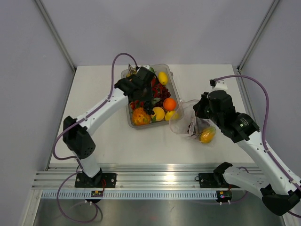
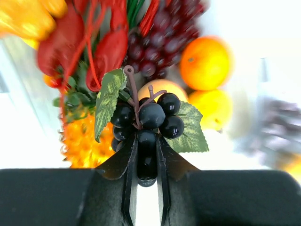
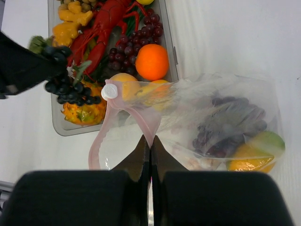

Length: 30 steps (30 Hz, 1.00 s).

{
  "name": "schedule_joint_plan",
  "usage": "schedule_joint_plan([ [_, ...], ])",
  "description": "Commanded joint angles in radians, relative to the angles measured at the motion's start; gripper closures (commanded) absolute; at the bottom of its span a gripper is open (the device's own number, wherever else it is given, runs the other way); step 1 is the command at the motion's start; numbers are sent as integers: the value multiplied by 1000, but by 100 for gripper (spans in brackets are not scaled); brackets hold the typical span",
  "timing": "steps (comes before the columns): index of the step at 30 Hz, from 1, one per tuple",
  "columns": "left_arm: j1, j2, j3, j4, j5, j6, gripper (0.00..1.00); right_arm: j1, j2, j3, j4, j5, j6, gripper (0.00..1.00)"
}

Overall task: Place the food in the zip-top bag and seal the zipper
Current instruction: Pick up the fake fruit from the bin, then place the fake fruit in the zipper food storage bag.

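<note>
Left gripper (image 2: pixel 146 147): clenched on the lowest grapes of a black grape bunch (image 2: pixel 151 115), which stands just ahead of the jaws, above the tray (image 3: pixel 170 47).
Right gripper (image 3: pixel 150 143): clenched on the bag (image 3: pixel 225 108) at its pink zipper (image 3: pixel 109 120); the mouth gapes left of the jaws.
Procedure: the bunch is to be released only once it is inside the rim; the rim pinch is not to be loosened.

The pale bench (image 1: pixel 94 89) carries a clear rectangular tray (image 1: pixel 175 87) and, just beside it, the crinkly zip-top bag (image 1: pixel 181 120).
</note>
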Motion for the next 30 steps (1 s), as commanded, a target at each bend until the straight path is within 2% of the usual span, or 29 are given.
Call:
schedule_joint_plan([
  [1,-1,-141,34,37,-24,48,100,-2,37,57,78,-46,15,100],
  [6,-1,-241,75,76,59,82,100,-2,95,68,102,-81,26,100],
  [10,-2,-305,77,132,213,88,100,-2,121,67,128,-116,42,100],
  [16,-24,-353,26,234,427,11,100,-2,128,67,155,-138,57,100],
  [21,-94,-376,-46,331,464,-47,100,-2,125,70,156,-150,65,100],
  [30,-148,-298,-129,422,497,-98,100,-4,98,54,176,-176,92,100],
])
